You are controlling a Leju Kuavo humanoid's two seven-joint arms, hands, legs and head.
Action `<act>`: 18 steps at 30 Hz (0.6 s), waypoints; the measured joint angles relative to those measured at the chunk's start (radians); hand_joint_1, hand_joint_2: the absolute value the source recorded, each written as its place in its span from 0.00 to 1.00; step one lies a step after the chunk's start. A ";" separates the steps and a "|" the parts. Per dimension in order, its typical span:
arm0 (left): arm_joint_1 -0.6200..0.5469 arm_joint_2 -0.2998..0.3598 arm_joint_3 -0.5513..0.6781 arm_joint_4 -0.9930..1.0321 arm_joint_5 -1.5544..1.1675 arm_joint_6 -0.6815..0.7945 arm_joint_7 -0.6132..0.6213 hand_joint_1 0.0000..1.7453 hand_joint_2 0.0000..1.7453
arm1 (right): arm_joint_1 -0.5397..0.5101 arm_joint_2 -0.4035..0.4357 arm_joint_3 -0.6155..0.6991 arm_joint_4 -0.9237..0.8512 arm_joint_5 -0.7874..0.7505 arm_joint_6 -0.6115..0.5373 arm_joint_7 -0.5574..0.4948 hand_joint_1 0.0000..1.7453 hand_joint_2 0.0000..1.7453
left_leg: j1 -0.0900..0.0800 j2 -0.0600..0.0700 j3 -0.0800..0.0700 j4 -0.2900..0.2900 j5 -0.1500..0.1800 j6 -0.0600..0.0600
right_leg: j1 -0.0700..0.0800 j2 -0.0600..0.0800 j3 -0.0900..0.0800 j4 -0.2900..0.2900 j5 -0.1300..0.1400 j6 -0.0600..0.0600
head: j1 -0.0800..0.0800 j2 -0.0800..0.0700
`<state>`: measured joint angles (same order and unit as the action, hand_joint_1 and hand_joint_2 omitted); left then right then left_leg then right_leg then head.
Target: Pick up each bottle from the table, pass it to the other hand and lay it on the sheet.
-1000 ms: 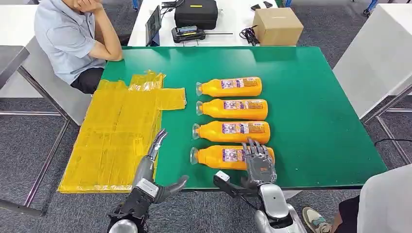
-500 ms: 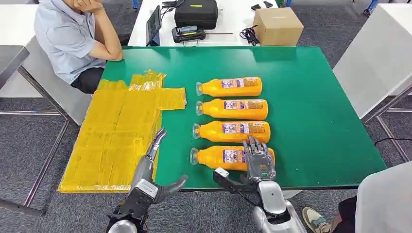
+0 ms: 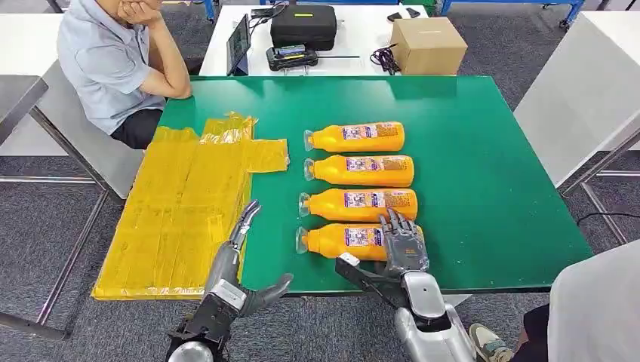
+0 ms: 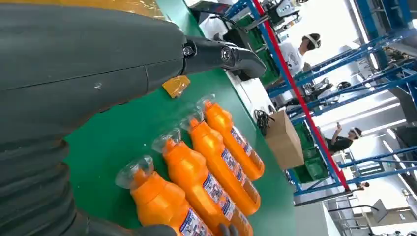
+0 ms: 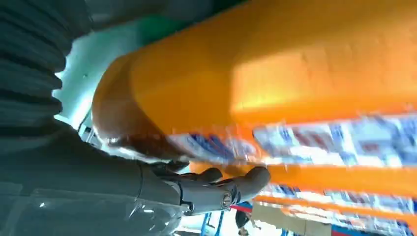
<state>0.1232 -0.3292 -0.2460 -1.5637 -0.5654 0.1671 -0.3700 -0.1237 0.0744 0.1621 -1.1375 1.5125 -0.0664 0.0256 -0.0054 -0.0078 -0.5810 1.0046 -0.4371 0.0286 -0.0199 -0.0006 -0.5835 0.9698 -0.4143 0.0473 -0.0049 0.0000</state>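
four orange bottles (image 3: 358,185) laid in row on green table (image 3: 490,173), caps toward yellow sheet (image 3: 181,204). right hand (image 3: 402,245) draped over base end of nearest bottle (image 3: 347,241), fingers (image 5: 216,189) spread, not closed; grip not yet made. left hand (image 3: 238,260) held open beside sheet, likely placed to receive pass.

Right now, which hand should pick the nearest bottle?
Right. The right hand already lies over the nearest bottle, near its base. The left hand is open, off beside the yellow sheet.
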 measured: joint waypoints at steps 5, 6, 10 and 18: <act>0.000 0.000 0.000 0.000 0.000 0.000 -0.002 0.00 1.00 | -0.003 0.000 -0.014 0.010 -0.001 0.001 -0.005 1.00 1.00 | 0.000 0.000 0.001 0.000 0.000 0.000 | 0.000 0.000 0.007 0.000 0.001 0.001 | 0.000 0.000; 0.000 0.000 0.000 0.000 0.000 0.000 -0.003 0.00 1.00 | -0.005 -0.001 -0.017 0.014 -0.002 0.002 -0.009 1.00 1.00 | 0.000 0.000 0.001 0.000 0.001 0.000 | 0.000 0.000 0.010 0.000 0.001 0.001 | 0.000 0.000; -0.001 0.000 0.000 0.001 0.000 -0.003 -0.006 0.00 1.00 | -0.009 -0.002 -0.031 0.031 -0.005 0.001 -0.026 1.00 1.00 | 0.000 0.000 0.004 0.000 0.000 0.000 | 0.001 0.000 0.006 0.000 0.000 0.001 | 0.000 0.000; -0.001 0.000 0.001 0.002 0.000 -0.005 -0.012 0.00 1.00 | -0.002 -0.009 -0.036 0.038 -0.058 0.003 -0.069 1.00 1.00 | 0.001 0.000 0.008 0.000 -0.002 -0.001 | 0.001 0.000 0.007 0.000 -0.002 0.001 | 0.000 0.000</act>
<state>0.1226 -0.3292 -0.2453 -1.5621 -0.5653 0.1618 -0.3819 -0.1254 0.0657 0.1259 -1.0998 1.4543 -0.0637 -0.0431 -0.0048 -0.0076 -0.5731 1.0047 -0.4388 0.0275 -0.0188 -0.0005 -0.5766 0.9697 -0.4165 0.0481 -0.0049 0.0000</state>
